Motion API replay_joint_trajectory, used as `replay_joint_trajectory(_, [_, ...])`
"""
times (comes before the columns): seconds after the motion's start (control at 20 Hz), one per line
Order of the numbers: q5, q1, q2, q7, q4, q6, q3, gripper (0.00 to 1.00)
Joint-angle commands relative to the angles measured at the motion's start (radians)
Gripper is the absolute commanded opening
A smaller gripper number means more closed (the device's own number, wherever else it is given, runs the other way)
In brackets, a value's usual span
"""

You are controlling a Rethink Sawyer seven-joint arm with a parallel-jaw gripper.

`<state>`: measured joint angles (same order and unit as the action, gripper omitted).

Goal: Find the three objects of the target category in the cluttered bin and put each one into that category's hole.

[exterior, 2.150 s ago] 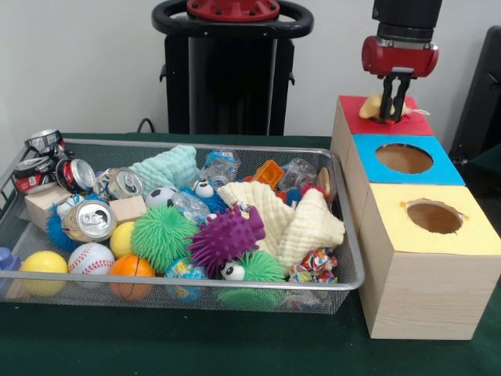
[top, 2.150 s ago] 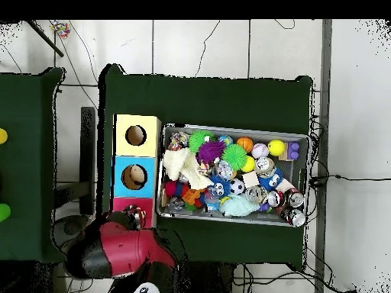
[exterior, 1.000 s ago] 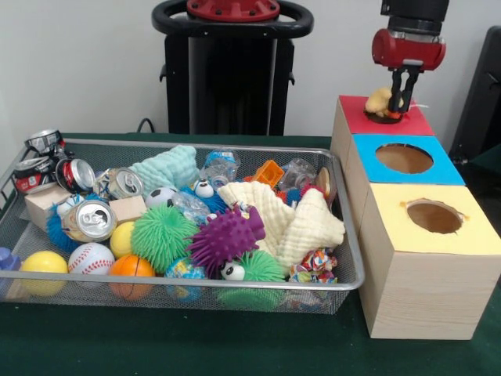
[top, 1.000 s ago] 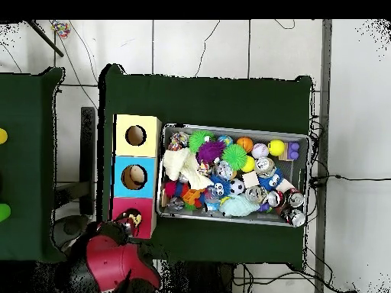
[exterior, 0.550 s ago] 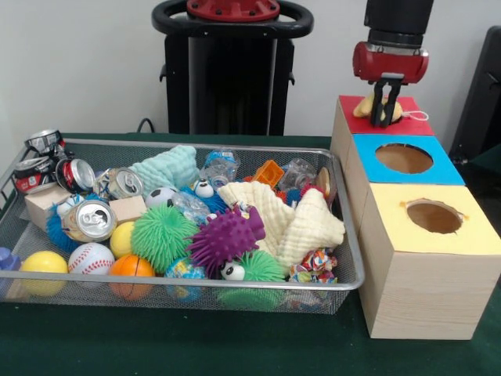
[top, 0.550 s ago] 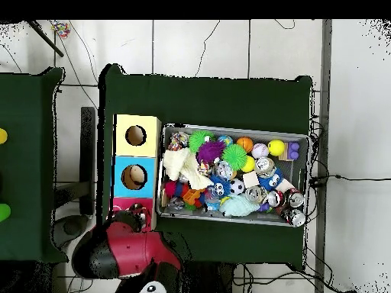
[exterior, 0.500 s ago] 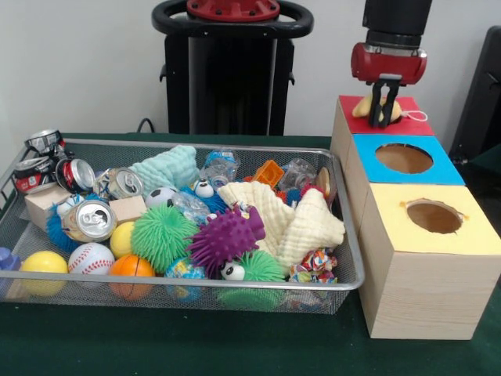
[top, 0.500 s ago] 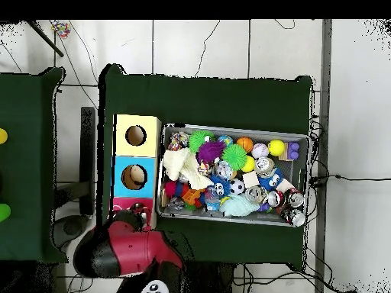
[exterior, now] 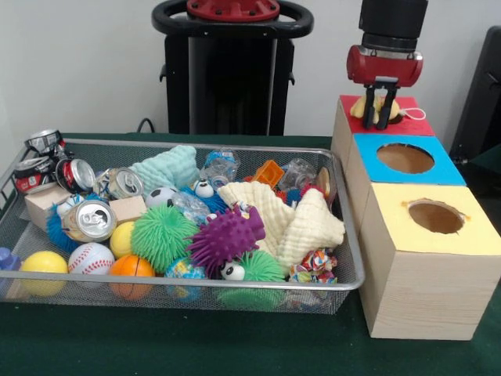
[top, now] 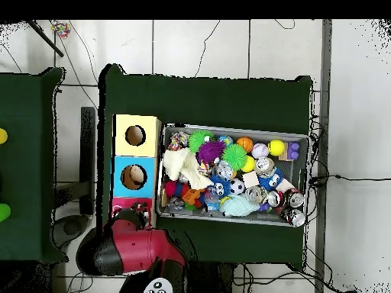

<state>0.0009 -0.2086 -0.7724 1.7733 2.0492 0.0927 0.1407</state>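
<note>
— Gripper (exterior: 380, 117) above the red-topped box (exterior: 407, 124), at the bin's (exterior: 348, 258) two o'clock. Holding anything?

— A small tan toy (exterior: 385, 109) sits between the fingers (exterior: 369, 110), over the red hole. Whether they clamp it or stand slightly apart, I cannot tell.

— How would it handle?

— Likely light and soft, with a thin string trailing toward three o'clock. Best pinched across its plump middle; the string could snag the rim.
</note>
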Motion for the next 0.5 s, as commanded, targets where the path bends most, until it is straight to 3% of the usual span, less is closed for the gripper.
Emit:
replay_joint_trajectory(0.05, [-0.007, -0.014, 0.073, 0.120, -0.059, 0.069, -0.026, 1.00])
replay_joint_trajectory(0.1, [-0.001, -0.025, 0.077, 0.125, -0.061, 0.066, -0.019, 0.00])
replay_joint_trajectory(0.5, [0.031, -0.104, 0.114, 0.179, -0.063, 0.013, 0.023, 0.00])
